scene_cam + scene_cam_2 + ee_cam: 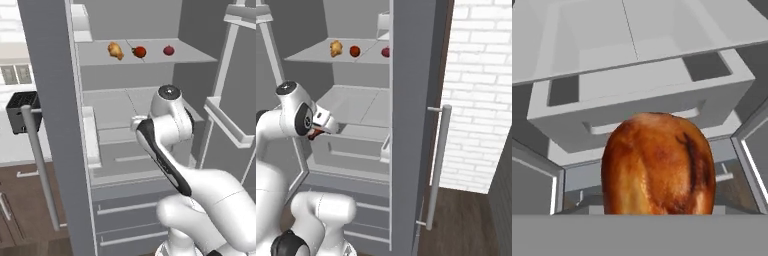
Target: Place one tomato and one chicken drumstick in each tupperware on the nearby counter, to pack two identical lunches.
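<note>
Before the open fridge, hand (pixel 315 134) gripping browned chicken drumstick (pixel 658 165), no writing legible

Jaws clamped on chicken drumstick (pixel 658 165)

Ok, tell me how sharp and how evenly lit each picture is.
Left base view: flat, shadowless light; the shelf's items look small and slightly soft. Right base view: equally even, brick wall bright. Hand view: the held drumstick sits close, soft-edged, without glare.
</note>
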### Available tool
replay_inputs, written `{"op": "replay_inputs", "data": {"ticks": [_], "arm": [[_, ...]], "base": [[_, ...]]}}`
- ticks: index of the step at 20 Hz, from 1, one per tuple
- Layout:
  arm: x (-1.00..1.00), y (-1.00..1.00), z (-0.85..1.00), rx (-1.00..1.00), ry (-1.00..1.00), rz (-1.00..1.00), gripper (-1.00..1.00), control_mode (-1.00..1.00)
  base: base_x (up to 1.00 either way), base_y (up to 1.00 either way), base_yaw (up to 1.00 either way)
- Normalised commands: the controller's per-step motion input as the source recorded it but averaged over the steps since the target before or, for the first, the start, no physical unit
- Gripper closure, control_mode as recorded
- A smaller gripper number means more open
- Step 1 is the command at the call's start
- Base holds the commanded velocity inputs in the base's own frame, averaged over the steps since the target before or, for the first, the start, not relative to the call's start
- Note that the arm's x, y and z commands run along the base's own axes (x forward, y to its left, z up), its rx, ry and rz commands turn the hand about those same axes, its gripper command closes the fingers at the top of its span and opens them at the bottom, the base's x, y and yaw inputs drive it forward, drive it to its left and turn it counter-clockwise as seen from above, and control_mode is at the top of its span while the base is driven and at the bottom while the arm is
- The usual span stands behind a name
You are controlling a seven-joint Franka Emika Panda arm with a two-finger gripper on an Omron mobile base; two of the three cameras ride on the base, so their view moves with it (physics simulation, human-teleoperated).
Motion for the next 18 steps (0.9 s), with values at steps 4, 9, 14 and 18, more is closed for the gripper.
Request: {"op": "replay_inputs", "data": {"ticks": [4, 9, 14, 18], "arm": [[0.00, 0.00, 0.00, 0.00, 0.00, 0.00, 1.00, 1.00], [0.00, 0.00, 0.00, 0.00, 0.00, 0.00, 1.00, 1.00], [0.00, 0.00, 0.00, 0.00, 0.00, 0.00, 1.00, 1.00], [0.00, 0.00, 0.00, 0.00, 0.00, 0.00, 1.00, 1.00]], "base": [[-1.00, 0.09, 0.15], [-1.00, 0.31, 0.18], [-0.96, 0.78, 0.16], [-0.05, 1.00, 0.19]]}}
